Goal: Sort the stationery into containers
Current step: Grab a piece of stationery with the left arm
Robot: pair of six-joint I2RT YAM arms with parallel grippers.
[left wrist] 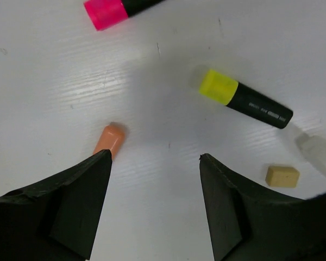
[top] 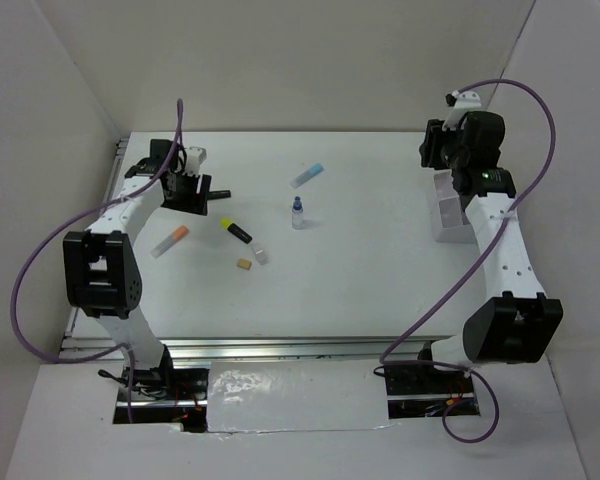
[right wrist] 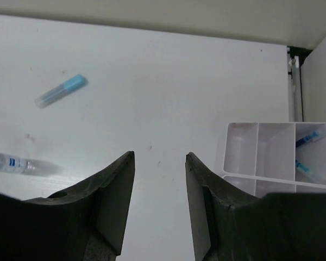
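While stationery lies scattered on the white table, the clear tray sits near its right edge, with two blue pens in one of its compartments. The right gripper hovers just beside the tray, jaws partly apart and empty. The left gripper stands wide open over bare table, holding nothing. Beyond it lie the yellow highlighter and pink highlighter; an orange-capped tube lies just beside one finger. A blue-capped tube, a small bottle and the eraser rest mid-table.
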